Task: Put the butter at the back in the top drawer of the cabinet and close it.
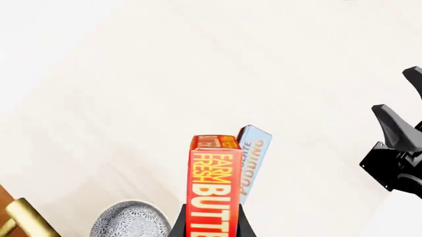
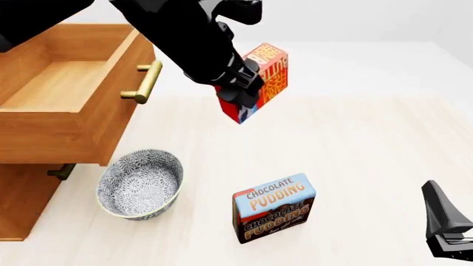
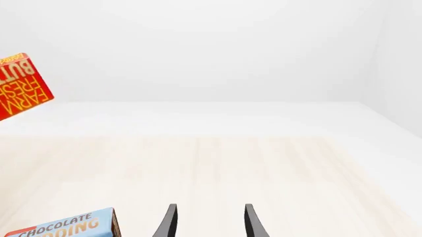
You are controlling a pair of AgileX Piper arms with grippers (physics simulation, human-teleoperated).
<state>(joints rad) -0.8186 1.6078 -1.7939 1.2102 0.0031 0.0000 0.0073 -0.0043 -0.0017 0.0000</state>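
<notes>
Butter: the butter is hanging in the air, lifted clear of the tabletop, just right of the open drawer's front and tilted.
Left gripper: the left gripper is clamping the box on its two broad faces; in the left wrist view its fingers are pressing either side of the carton's lower end.
Right gripper: the right gripper is idling near the front right corner of the tabletop, its fingers parted and holding nothing.
Top drawer: the top drawer of the cabinet is standing pulled out at the left edge, its brass handle facing the butter and its wooden floor showing bare.
Handling: the carton is looking light and stiff, probably with smooth printed faces, so a firm squeeze across the flat sides is suiting it; gripped near one end, it may swing or slip.
Others: a patterned bowl is sitting below the drawer front, and the pudding box is standing near the front edge.
</notes>
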